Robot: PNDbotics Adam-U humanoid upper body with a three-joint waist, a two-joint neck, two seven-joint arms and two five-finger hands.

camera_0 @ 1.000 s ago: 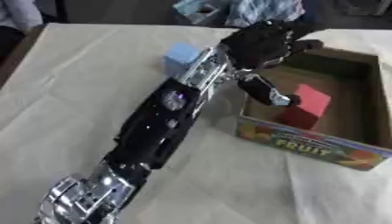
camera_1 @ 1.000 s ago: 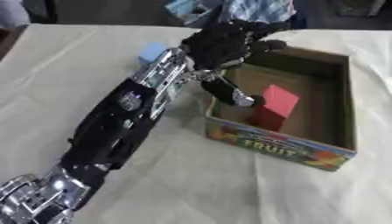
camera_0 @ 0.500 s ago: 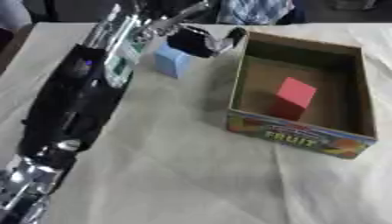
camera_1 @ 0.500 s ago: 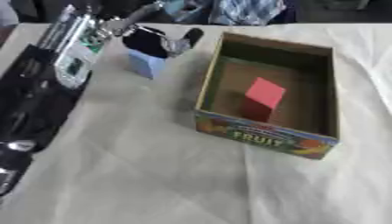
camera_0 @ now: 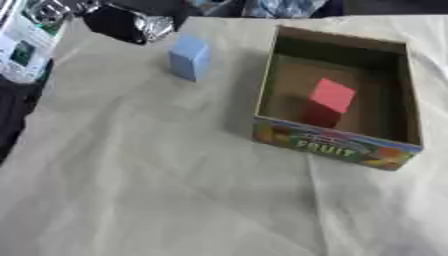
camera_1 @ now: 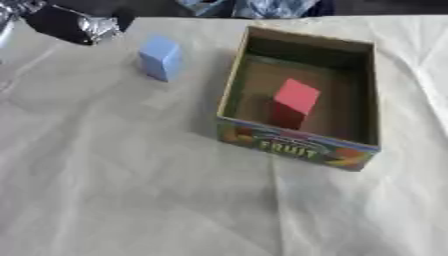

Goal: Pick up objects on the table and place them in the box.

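1. the red block (camera_0: 331,97) sits inside the box (camera_0: 385,145), flat on a face near the middle of its floor, so that part of the task looks done.
2. the blue block (camera_0: 189,57) stands upright on the desk (camera_0: 157,190), just beside the box's left wall but apart from it; it is the one thing left to put in.
3. the box lies open-topped with its "fruit" panel facing the robot, which leaves the whole opening free for a drop from above.
4. the left hand (camera_0: 131,24) shows at the upper left, a dark shape with silver parts beyond and to the left of the blue block, not touching it. it is blurred, so i cannot tell whether its fingers are released or clenched; nothing appears to be held in it.
5. part of the left arm, with a white and green panel, runs down the left edge in the left eye view. the right hand shows in neither view.
6. my judgement: the hand is high above the desk and moving away from the box; the blue block is the next pick. a grasp across its narrow sides should suit its upright stance.
7. the cloth on the desk is creased, which could let the block tip if it is nudged before being gripped.
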